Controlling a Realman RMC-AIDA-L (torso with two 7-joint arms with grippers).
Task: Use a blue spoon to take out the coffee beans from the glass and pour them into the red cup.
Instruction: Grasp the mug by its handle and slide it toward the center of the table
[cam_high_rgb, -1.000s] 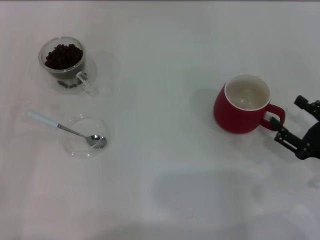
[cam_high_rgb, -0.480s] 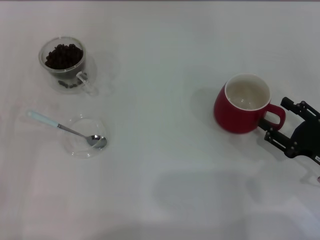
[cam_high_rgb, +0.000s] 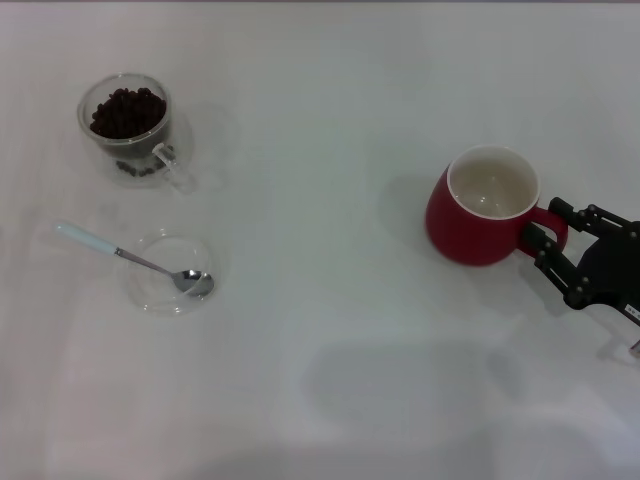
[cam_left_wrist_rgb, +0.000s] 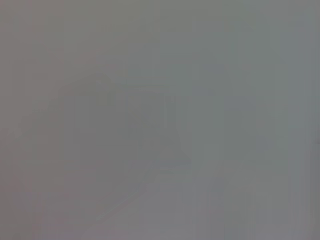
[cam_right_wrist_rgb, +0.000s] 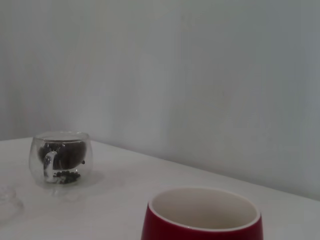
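White table, pale wall; right gripper open, seemingly astride red cup handle.

Glossy red cup beside the matt black tool; clear glass; spoon with shiny metal bowl; matt white worktop.

Left wrist view blank grey, nothing resolvable; red cup cut at lower edge; right gripper body cropped at right edge.
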